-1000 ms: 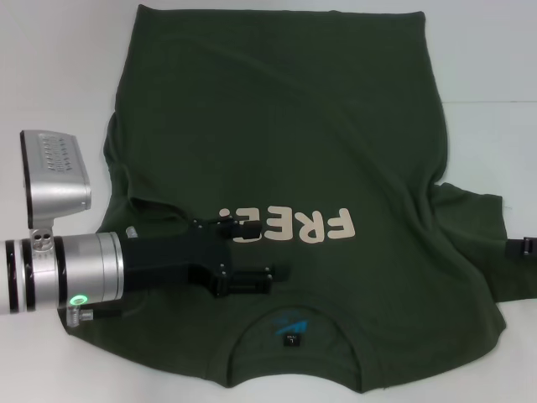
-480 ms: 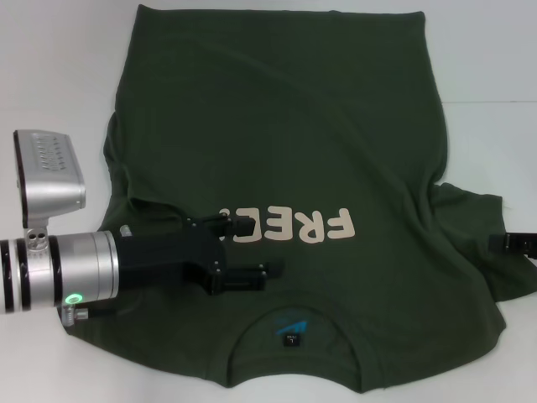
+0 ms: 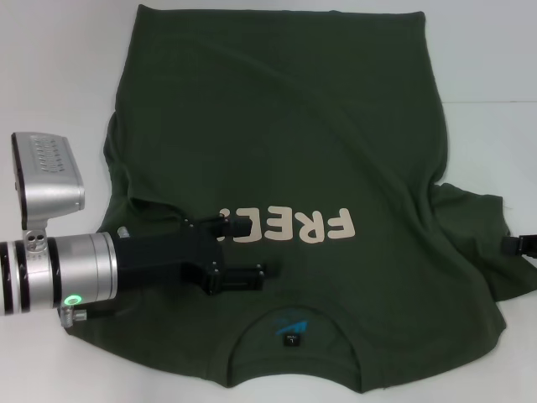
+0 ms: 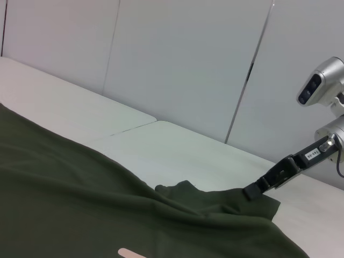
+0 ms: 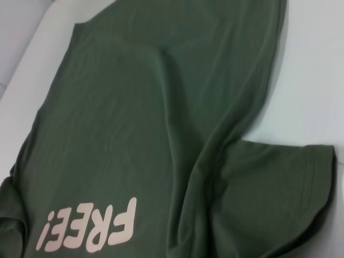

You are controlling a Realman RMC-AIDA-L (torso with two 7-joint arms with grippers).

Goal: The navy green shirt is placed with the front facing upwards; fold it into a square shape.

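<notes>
- hovering over the chest near the centre of the head view, the left gripper (image 3: 247, 249) has its black fingers spread, holding nothing.
- a large dark olive-green cotton t-shirt (image 3: 285, 143) lies face up on the white table (image 3: 59, 67), collar at six o'clock.
- at three o'clock, the right gripper (image 3: 524, 246) is at the right sleeve's edge; cannot tell its grip.
- likely step: spreading the right sleeve out; next calls for pulling the sleeve edge outward.
- no containers visible.
</notes>
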